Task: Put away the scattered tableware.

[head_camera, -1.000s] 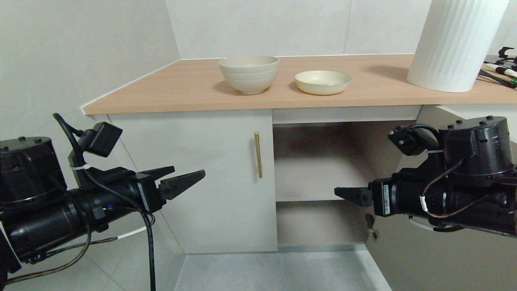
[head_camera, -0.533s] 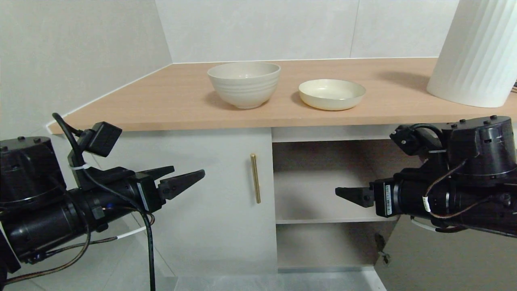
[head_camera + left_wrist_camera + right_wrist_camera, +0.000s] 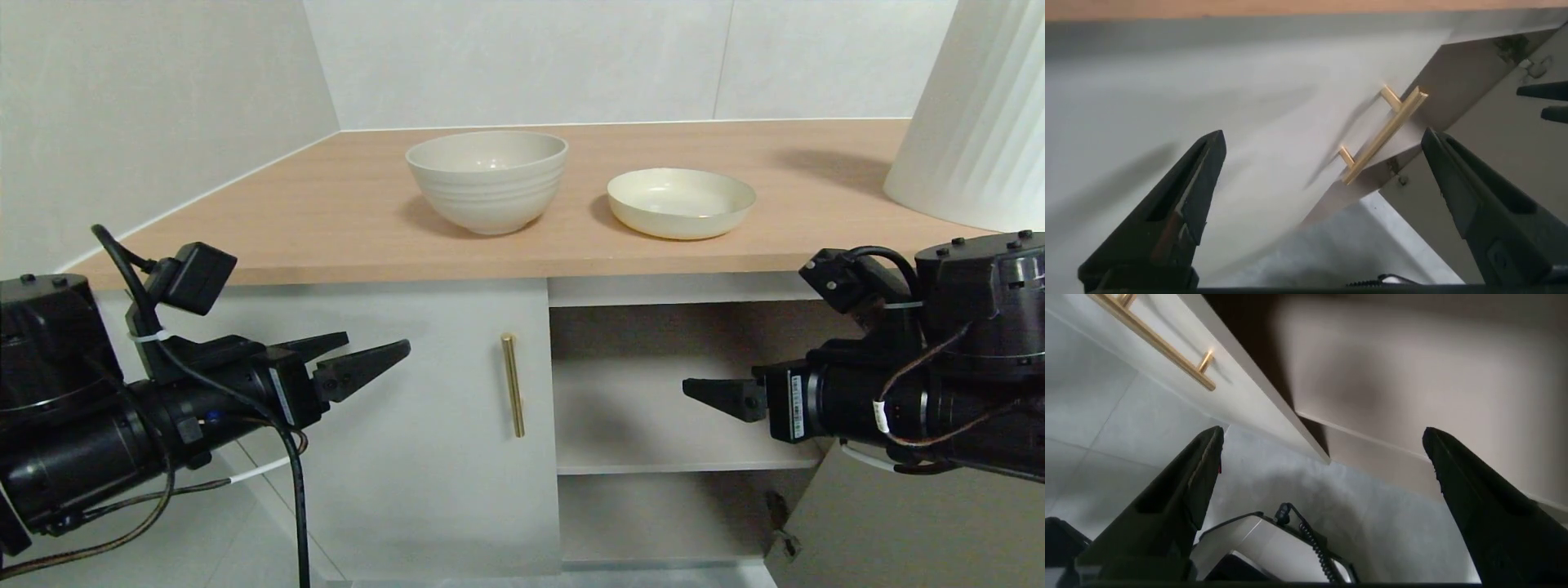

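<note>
The left gripper hangs low before the closed cupboard door, jaws spread wide. Above and ahead of it, on the worktop, stands the deep ribbed bowl, off-white and upright, nearer this arm. To its right, apart, sits the shallow cream dish, nearer the right gripper, whose jaws also gape, facing the open cupboard shelf.

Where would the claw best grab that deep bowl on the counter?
Probably the rim of the deep bowl, from above on its near side, pinching the wall inside and outside. It stands upright, mouth open, and its rounded wall looks too wide and smooth to span. The shallow dish beside it stands apart, leaving room.
</note>
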Available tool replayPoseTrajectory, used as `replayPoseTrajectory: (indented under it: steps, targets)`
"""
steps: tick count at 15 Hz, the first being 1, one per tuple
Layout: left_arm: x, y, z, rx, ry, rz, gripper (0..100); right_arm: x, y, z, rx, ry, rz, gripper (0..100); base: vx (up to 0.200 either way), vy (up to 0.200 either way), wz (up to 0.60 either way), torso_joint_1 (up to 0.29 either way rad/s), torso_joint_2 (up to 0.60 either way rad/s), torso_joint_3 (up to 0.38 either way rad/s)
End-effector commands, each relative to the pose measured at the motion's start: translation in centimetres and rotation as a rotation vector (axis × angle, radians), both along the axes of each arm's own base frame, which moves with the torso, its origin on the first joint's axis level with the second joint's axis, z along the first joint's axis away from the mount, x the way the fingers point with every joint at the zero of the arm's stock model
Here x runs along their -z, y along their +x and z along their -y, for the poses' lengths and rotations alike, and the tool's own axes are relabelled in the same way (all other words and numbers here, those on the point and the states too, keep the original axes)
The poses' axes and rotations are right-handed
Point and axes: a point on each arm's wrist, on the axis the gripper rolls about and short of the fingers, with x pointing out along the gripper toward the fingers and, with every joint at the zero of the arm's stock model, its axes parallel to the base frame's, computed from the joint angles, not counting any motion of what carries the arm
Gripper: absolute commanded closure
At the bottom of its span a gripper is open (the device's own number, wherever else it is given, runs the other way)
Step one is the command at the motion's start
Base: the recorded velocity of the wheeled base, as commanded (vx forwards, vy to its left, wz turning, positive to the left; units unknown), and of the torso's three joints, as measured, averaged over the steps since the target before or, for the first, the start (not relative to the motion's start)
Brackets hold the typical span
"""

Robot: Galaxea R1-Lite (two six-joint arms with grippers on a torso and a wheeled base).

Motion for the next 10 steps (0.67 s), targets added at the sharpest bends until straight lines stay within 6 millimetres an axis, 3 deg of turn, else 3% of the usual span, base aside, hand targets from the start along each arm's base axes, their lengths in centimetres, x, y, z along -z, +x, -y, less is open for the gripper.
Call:
replayPoseTrajectory:
  steps: [1,8,10]
  targets:
    - [-0.02,-0.02,0.01,0.001,0.000,0.000,0,-0.09,-0.13,0.02,-0.003,0.003,0.003,0,0.000,0.000,0.00,0.000,0.00,0.000]
    - [-0.18,-0.25,-0.04,0.003,-0.004,0.007,0,-0.54,-0.74,-0.02,-0.031,0.017,0.016,0,0.000,0.000,0.00,0.000,0.00,0.000]
    - [-0.22,-0.23,-0.03,0.003,-0.004,0.008,0,-0.52,-0.86,0.05,-0.037,0.019,0.014,0,0.000,0.000,0.00,0.051,-0.21,-0.173]
